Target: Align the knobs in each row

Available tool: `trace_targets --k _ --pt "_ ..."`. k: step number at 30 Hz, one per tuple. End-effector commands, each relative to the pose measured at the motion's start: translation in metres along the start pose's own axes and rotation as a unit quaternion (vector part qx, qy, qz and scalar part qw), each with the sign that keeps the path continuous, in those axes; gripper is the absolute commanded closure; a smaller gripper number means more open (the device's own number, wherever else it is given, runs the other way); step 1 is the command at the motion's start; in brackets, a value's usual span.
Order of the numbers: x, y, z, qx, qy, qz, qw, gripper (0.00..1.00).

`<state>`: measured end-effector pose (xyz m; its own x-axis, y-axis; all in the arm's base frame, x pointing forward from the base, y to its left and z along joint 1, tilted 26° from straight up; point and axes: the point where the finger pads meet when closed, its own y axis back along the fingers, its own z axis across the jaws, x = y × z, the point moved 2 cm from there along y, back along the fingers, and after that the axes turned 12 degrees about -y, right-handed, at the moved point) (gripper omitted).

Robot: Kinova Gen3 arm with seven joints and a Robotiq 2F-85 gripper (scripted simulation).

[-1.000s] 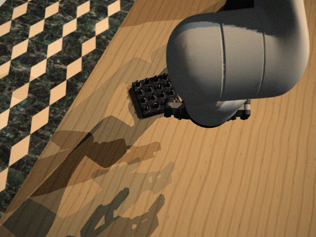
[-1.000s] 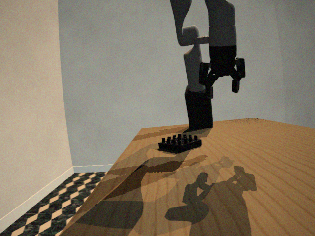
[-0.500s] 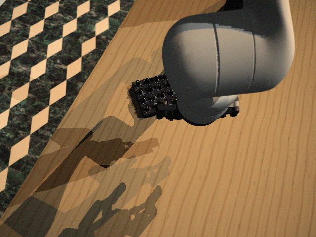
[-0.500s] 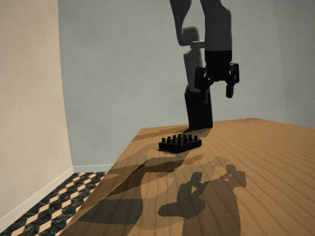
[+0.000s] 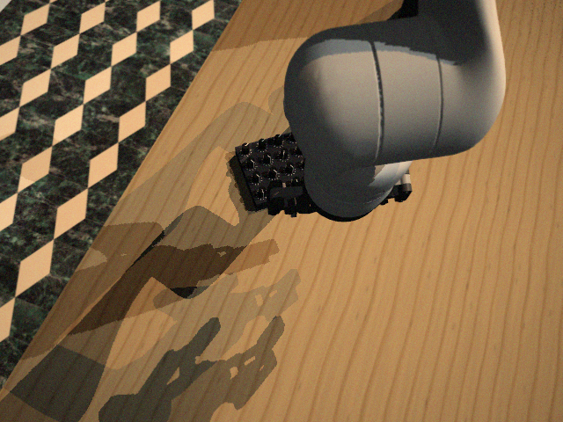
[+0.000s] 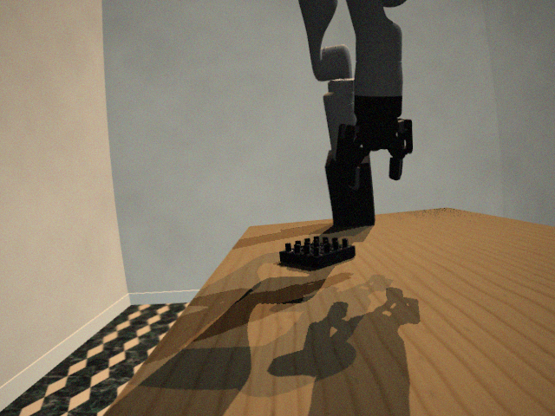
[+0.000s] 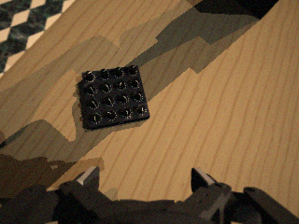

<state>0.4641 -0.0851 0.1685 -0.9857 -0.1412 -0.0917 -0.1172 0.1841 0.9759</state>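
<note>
Overall light: dim and warm on the table (image 5: 409, 294) (image 6: 447, 277) (image 7: 224, 117), cooler on the blue-grey wall (image 6: 224, 134).
Light source: out of frame; several overlapping shadows suggest more than one lamp.
Shadows: layered, hard-edged, stepped along their borders, stretched over the wood toward the checkered floor (image 5: 99, 170) (image 6: 85, 358) (image 7: 23, 21).
Arm (image 5: 409, 99) (image 6: 378, 58): softly lit on its pale casing from above, nearly black low down in the exterior view.
Pincer (image 6: 376, 172) (image 7: 145, 177): underexposed, detail lost.
Knob box (image 5: 273, 165) (image 6: 313, 259) (image 7: 115, 98): small and grainy; its white lines are perhaps too coarse to read surely.
Wall edges: bowed in the exterior view.
</note>
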Motion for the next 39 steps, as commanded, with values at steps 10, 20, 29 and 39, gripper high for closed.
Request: trace_targets --k 10,20,29,39 --pt "0.004 -0.012 -0.014 0.016 0.036 -0.006 0.999 0.00" --pt "0.006 -0.017 -0.022 0.026 0.058 -0.010 0.998 0.00" --pt "0.008 -0.023 -0.029 0.035 0.081 -0.013 0.996 0.00" --pt "0.009 -0.028 -0.035 0.044 0.104 -0.016 0.993 0.00"
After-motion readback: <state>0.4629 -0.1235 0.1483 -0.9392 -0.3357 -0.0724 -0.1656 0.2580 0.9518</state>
